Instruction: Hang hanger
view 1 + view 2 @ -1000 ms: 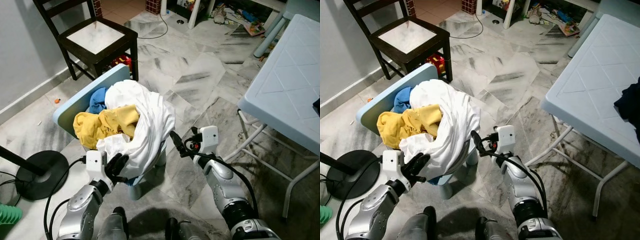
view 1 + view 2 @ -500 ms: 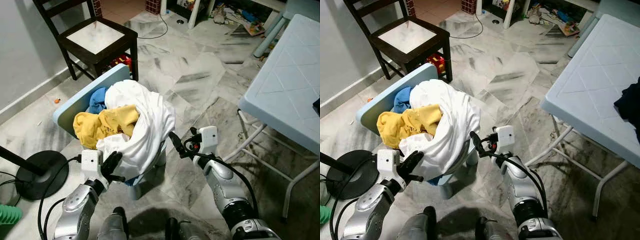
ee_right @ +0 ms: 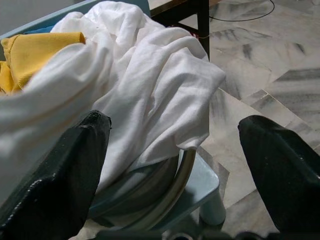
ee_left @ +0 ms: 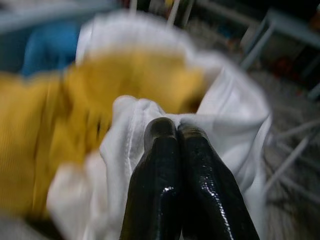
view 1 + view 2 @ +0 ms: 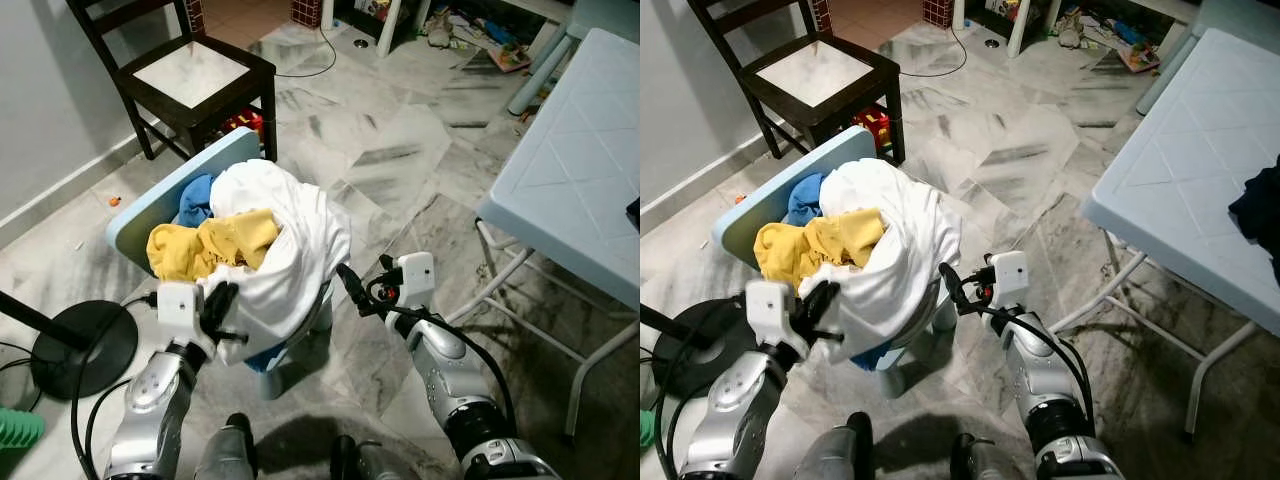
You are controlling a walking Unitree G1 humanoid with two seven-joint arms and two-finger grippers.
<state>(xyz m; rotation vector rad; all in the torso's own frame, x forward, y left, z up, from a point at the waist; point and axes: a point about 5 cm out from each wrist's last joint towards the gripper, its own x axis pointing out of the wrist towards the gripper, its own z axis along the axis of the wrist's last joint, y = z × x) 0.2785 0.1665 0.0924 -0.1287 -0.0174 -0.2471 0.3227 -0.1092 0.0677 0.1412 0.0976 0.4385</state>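
Note:
A heap of clothes lies on a small light-blue chair [image 5: 150, 210]: a large white garment [image 5: 290, 240], a yellow one [image 5: 210, 245] and a blue one [image 5: 195, 200]. My left gripper [image 5: 218, 305] is at the heap's near left edge. Its fingers are shut, with the tips [image 4: 172, 127] against a fold of the white garment; I cannot tell whether cloth is pinched. My right gripper [image 5: 350, 285] is open beside the heap's right side, its fingers [image 3: 65, 165] wide apart and pointing at the hanging white cloth [image 3: 160, 90]. A curved grey rim [image 3: 180, 175] shows under the cloth.
A dark wooden chair [image 5: 190, 75] stands behind the heap by the wall. A white plastic table [image 5: 575, 170] is on the right, its legs close to my right arm. A black round stand base [image 5: 85, 345] with a cable lies to the left.
My left gripper has risen and moved a little left, lifting the lower edge of the white garment with it. My right gripper has stayed in place.

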